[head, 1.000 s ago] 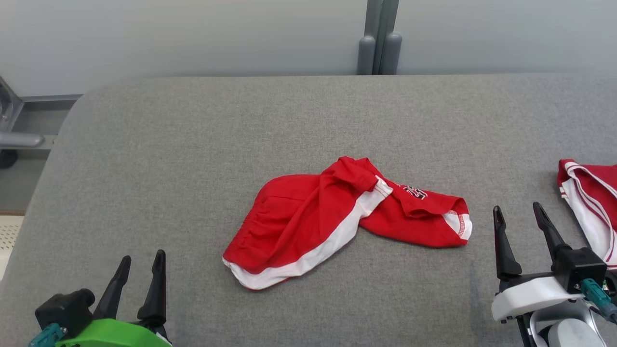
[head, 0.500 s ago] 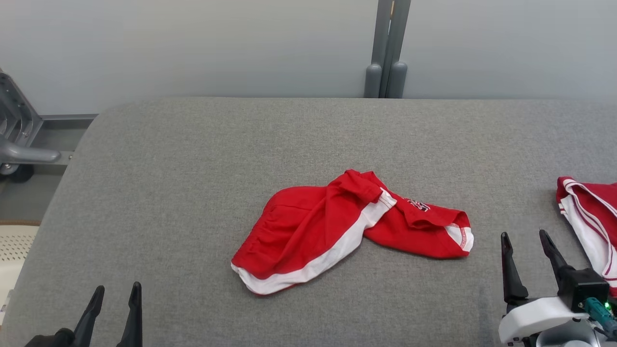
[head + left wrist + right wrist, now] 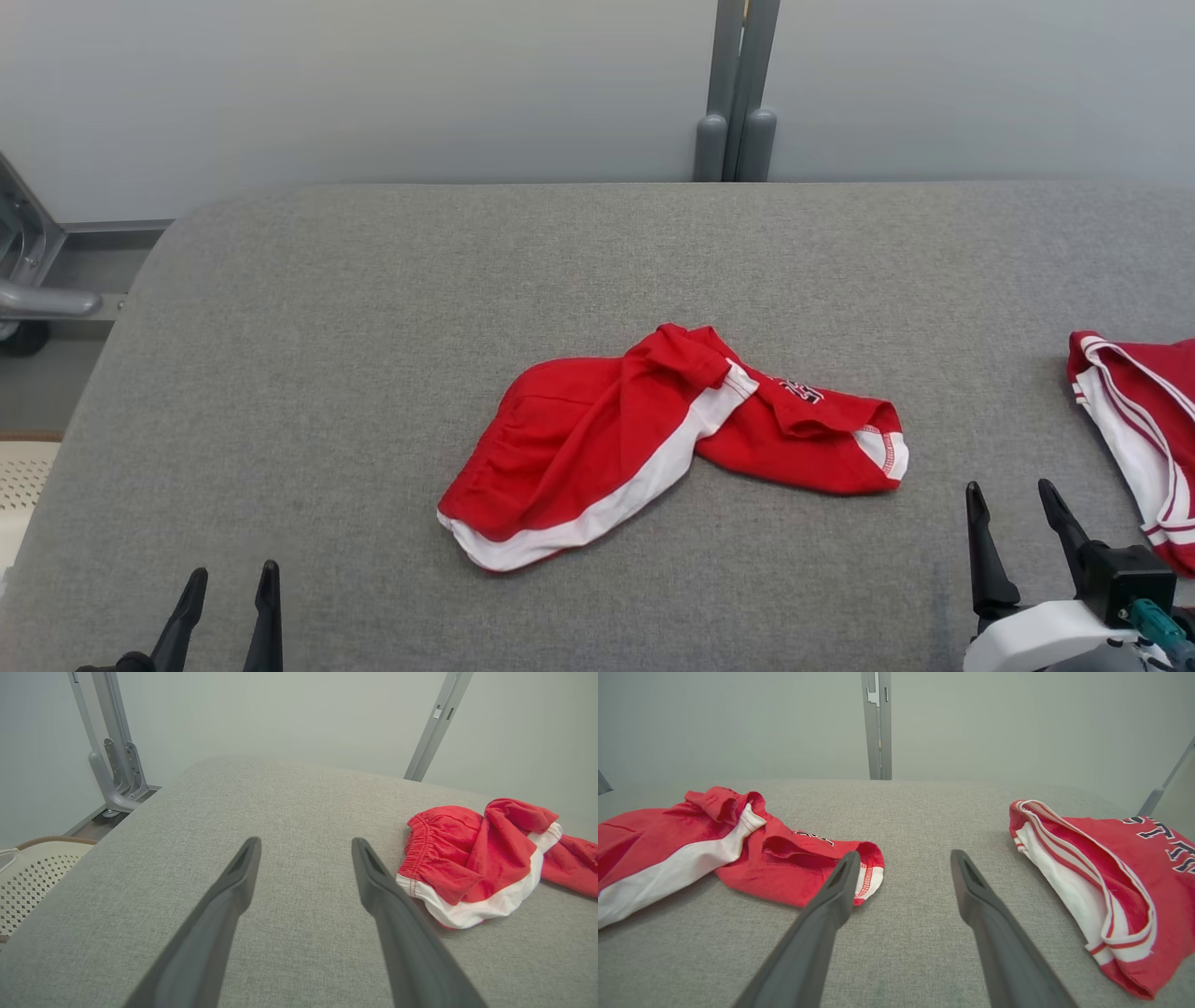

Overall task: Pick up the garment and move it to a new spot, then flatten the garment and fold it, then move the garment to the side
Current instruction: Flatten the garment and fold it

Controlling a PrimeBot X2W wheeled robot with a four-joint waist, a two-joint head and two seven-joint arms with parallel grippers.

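A crumpled red garment (image 3: 653,439) with white trim lies bunched in the middle of the grey padded table (image 3: 373,308). It shows at the right in the left wrist view as the garment (image 3: 476,858) and at the left in the right wrist view as the garment (image 3: 714,844). My left gripper (image 3: 231,583) stands open at the lower left, well short of the cloth. My right gripper (image 3: 1013,502) stands open at the lower right, just right of the garment's hem. Both hold nothing.
A second red and white garment (image 3: 1139,439) lies at the table's right edge, also in the right wrist view (image 3: 1111,872). A grey metal post (image 3: 733,93) rises behind the table. A perforated cream basket (image 3: 32,877) sits off the left edge.
Both grippers have drawn back toward the near edge; the left one now shows only its fingertips. The camera has shifted, so the garment sits slightly lower in view. The cloth itself lies as before.
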